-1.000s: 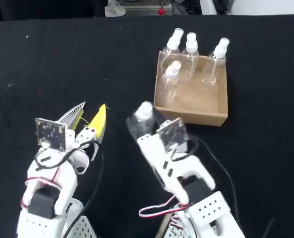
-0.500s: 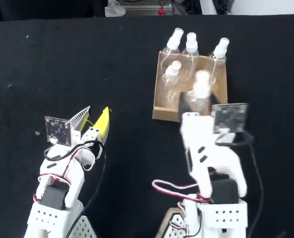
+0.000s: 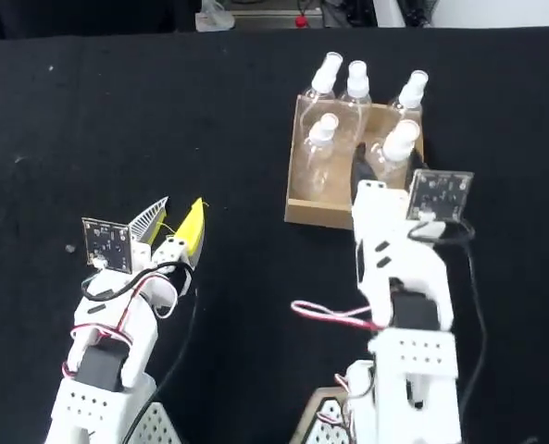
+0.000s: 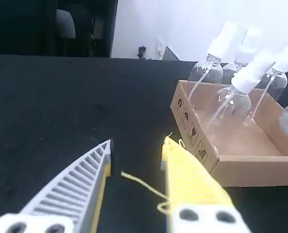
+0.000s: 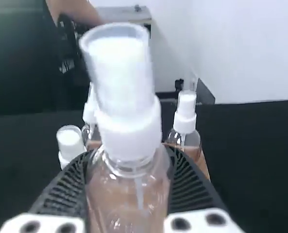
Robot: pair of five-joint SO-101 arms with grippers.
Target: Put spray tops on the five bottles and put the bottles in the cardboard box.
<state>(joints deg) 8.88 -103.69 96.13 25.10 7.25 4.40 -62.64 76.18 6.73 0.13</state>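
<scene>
Right gripper point(image 3: 382, 174): fingers point(image 5: 182, 179) closed around the body of the fifth bottle point(image 3: 400, 143), spray top already fitted. The bottle is over the near right part of the cardboard box point(image 3: 316, 211), inside its walls. Long axis near upright, with the cap leaning slightly toward the box's far right corner. I cannot tell whether the base touches the box floor; the arm hides it.

The box lies toward the far edge of the surface point(image 3: 117, 111), right of the middle. Four capped bottles stand in it: three along the far wall point(image 3: 328, 69) point(image 3: 356, 79) point(image 3: 413, 88) and one just nearer, by the left wall point(image 3: 323, 129). The free floor is the near right part, directly under the held bottle, so the move should be straight down, then release.

Right arm pose: stretched forward from its base at the near edge, with the wrist above the box's near wall.

Left gripper point(image 3: 174, 205): fingers partly open, holding nothing, low over the surface well to the left of the box.

Risk, as judged: the held bottle sits close to the far right bottle and could knock it.
</scene>
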